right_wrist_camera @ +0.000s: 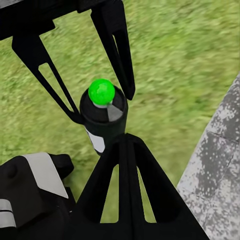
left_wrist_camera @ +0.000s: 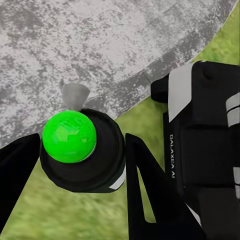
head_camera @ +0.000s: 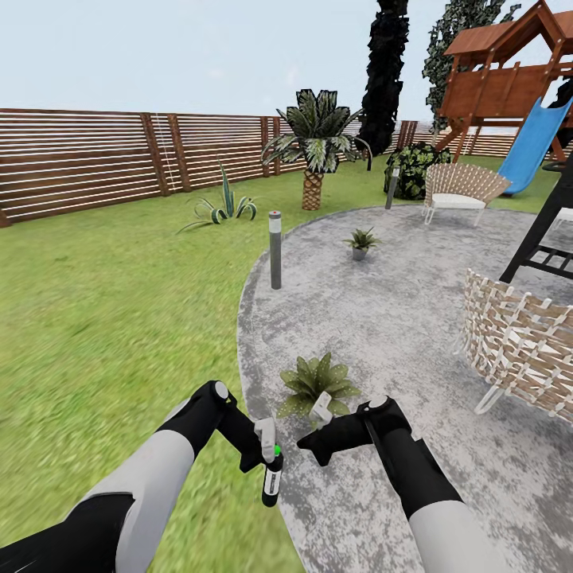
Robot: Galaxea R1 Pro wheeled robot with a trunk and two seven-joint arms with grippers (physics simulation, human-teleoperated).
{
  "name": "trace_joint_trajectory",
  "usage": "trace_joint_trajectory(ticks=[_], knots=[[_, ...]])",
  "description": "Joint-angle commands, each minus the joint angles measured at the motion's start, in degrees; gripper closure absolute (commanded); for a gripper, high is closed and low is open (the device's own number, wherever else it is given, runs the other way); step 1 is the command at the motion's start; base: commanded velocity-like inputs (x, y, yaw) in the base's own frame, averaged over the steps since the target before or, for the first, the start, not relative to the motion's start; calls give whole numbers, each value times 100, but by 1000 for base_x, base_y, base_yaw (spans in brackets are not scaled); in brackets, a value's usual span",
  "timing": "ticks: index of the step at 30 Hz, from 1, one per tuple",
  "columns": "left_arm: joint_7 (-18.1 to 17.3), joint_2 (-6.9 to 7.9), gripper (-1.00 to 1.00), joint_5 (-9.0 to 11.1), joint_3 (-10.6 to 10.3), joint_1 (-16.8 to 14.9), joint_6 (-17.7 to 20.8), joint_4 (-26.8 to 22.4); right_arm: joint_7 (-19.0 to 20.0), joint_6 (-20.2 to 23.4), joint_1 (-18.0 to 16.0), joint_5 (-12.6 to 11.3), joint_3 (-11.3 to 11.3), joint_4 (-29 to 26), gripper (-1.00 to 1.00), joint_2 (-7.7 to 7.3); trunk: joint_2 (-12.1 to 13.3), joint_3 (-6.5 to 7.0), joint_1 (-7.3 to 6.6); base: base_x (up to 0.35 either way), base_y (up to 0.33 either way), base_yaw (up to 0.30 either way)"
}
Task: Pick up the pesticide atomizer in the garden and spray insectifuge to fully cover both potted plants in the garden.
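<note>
My left gripper (head_camera: 269, 465) is clamping the pesticide atomizer (head_camera: 272, 481) over the lawn's edge, so I judge pickup done. My right gripper (head_camera: 312, 447) is hanging just beside it; its fingers are closed. I am facing the near potted plant (head_camera: 317, 384); the far potted plant (head_camera: 362, 241) is waiting. Spraying both remains.

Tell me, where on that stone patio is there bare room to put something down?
Open grey stone lies between the small potted plant and the woven wicker chair. It is crowded near the leafy potted plant, where both hands meet; the left hand holds the dark spray bottle.
</note>
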Motion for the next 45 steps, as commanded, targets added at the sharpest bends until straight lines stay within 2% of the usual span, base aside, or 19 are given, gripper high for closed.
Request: trace_joint_trajectory(ticks=[1,5,8,10,12,14,16,20,22,24,27,29,30,32,33,38,41,43,45], knots=[[-39,-9,100,-49,49,-3,19,-4,33,48,-3,31,-3,-8,100,2,-3,-5,0,0,0,0],[-95,-9,100,35,55,-1,17,14,33,48,-3,31,-8,-8,100,-7,-3,-5,0,0,0,0],[-83,-9,100,4,20,4,33,12,35,48,-3,33,-17,3,100,-21,-3,-5,0,0,0,0],[19,-9,100,-192,-122,5,158,-4,31,48,-3,38,-34,11,100,-23,-3,-5,0,0,0,0],[495,-9,100,-542,-229,6,477,-7,21,38,-3,43,-45,16,100,-24,-3,-5,0,0,0,0],[1231,-9,100,-722,-263,6,816,4,10,18,-3,47,-60,17,100,-24,-3,-5,0,0,0,0],[1664,-9,100,-765,-266,6,1009,9,-26,10,-3,48,-69,18,100,-29,-3,-5,0,0,0,0],[2355,-9,100,-760,-266,6,1201,22,-792,11,-3,31,-73,24,100,-31,-3,-5,0,0,0,0],[2578,-9,100,-749,-256,6,1216,30,-905,12,-3,25,-73,26,100,-32,-3,-5,0,0,0,0],[2659,-9,100,-747,-260,26,1202,126,-924,13,-3,8,-73,26,100,-33,-3,-5,0,0,0,0],[2658,-9,100,-750,-290,45,1081,471,-920,12,-3,0,-70,27,100,-33,-3,-5,0,0,0,0],[2586,-9,100,-751,-304,48,790,720,-918,13,-3,-3,-66,27,100,-33,-3,-5,0,0,0,0],[2347,-9,100,-751,-308,49,652,784,-913,13,-3,-3,-65,26,100,-33,-3,-5,0,0,0,0],[1861,-9,100,-748,-311,49,539,819,-909,13,-3,-4,-54,26,100,-33,-3,-5,0,0,0,0],[1779,-9,100,-748,-311,49,526,819,-909,16,-3,-4,-51,26,100,-33,-3,-5,0,0,0,0],[1604,-9,100,-739,-320,55,496,794,-906,22,-3,-4,-31,26,100,-25,-3,-5,0,0,0,0],[1476,-9,100,-695,-320,54,494,594,-901,24,-3,-4,-22,26,100,-22,-3,-5,0,0,0,0],[1145,-9,100,-298,-320,55,499,327,-900,28,-3,-4,-21,21,100,-17,-3,-5,0,0,0,0],[961,-9,100,282,-335,53,505,99,-899,36,-3,-98,-13,18,100,-16,-3,-5,0,0,0,0]])
